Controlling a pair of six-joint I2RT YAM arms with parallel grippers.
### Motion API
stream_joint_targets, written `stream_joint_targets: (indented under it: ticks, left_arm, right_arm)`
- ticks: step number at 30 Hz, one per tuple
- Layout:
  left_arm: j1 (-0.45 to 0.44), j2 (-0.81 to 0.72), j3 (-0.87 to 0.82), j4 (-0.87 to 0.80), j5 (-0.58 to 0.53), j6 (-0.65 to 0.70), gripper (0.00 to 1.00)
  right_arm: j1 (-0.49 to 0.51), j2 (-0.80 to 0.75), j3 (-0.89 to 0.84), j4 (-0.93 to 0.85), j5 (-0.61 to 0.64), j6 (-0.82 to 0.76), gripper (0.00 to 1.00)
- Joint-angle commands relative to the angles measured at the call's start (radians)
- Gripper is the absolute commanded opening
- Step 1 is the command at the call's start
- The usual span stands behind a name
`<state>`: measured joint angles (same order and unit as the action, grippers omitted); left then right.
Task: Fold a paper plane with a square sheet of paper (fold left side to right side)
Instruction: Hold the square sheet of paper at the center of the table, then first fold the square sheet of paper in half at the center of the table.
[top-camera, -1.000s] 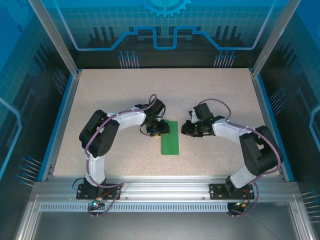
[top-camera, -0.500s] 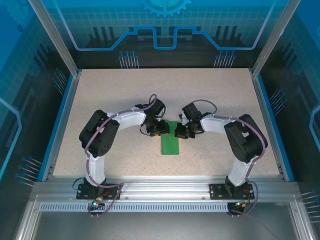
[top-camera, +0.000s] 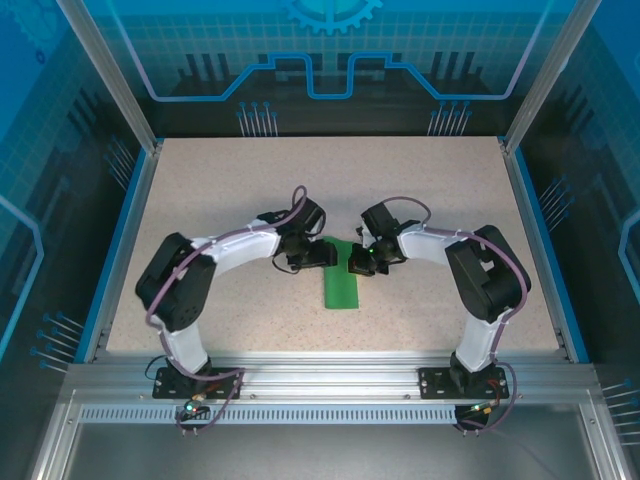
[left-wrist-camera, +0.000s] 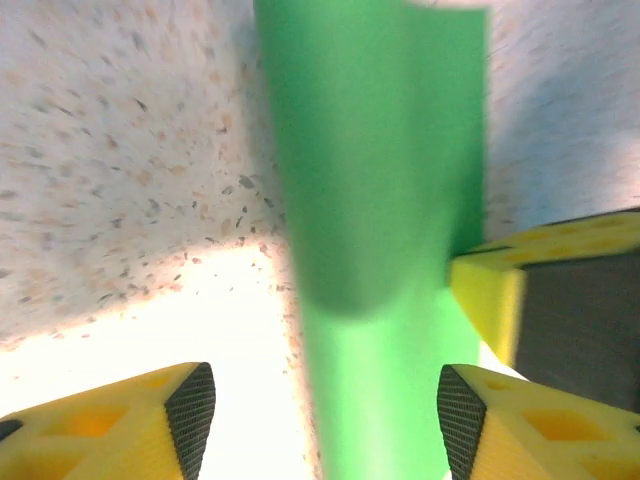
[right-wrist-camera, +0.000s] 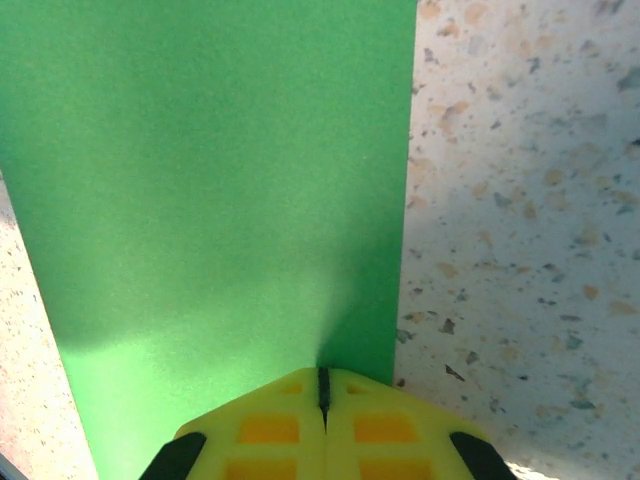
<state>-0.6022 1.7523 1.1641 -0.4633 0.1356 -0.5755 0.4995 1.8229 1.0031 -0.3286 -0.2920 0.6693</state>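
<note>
The square sheet of paper (top-camera: 340, 291) is bright green and lies on the table as a narrow folded rectangle, long side running near to far. My left gripper (top-camera: 320, 256) is at its upper left edge. In the left wrist view the left gripper (left-wrist-camera: 325, 405) is open, its fingertips (left-wrist-camera: 190, 415) apart low over the paper (left-wrist-camera: 380, 200). My right gripper (top-camera: 358, 264) is at the upper right edge. In the right wrist view it (right-wrist-camera: 322, 382) is shut, tips pressed down on the paper (right-wrist-camera: 200, 180) near its right edge. A yellow finger of the right gripper (left-wrist-camera: 490, 300) touches the paper's right side.
The speckled beige table (top-camera: 250, 190) is bordered by a blue rim (top-camera: 120, 240) and aluminium posts. The arm bases sit on the metal rail (top-camera: 320, 375) at the near edge. Both elbows bulge outward to the sides of the paper.
My right gripper moved left onto the paper's upper right part and stays pressed there. My left gripper opened wider, and the left arm's elbow swung out to the left.
</note>
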Motion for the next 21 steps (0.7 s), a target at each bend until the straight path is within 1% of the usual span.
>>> stream_joint_targets:
  ticks: [1,3,4,5,8,10,12,18,21]
  left_arm:
    - [0.002,-0.117,-0.024,0.024,-0.029,0.041,0.64]
    - [0.002,-0.13,-0.039,0.067,0.044,0.046,0.56]
    - [0.002,-0.122,-0.041,0.091,0.102,0.045,0.51]
    - [0.002,-0.106,-0.04,0.112,0.162,0.042,0.46]
    - [0.001,-0.03,-0.027,0.157,0.298,0.023,0.34]
    - [0.001,0.017,-0.021,0.18,0.342,0.009,0.29]
    - [0.001,0.059,-0.009,0.176,0.351,0.002,0.25]
    - [0.001,0.145,0.006,0.16,0.349,-0.005,0.2]
    - [0.001,0.166,0.013,0.124,0.31,0.007,0.19]
  right_arm:
    - [0.01,0.047,-0.014,-0.105,0.07,0.0,0.01]
    - [0.01,0.046,-0.012,-0.107,0.072,0.0,0.01]
    - [0.008,0.046,-0.013,-0.109,0.072,-0.001,0.01]
    - [0.009,0.047,-0.014,-0.109,0.072,0.0,0.01]
    - [0.009,0.046,-0.012,-0.109,0.069,0.0,0.01]
    - [0.01,0.046,-0.012,-0.109,0.069,-0.002,0.01]
    - [0.009,0.046,-0.014,-0.108,0.068,-0.002,0.01]
    - [0.01,0.047,-0.01,-0.116,0.074,-0.005,0.01]
    - [0.009,0.052,-0.008,-0.122,0.075,-0.005,0.01]
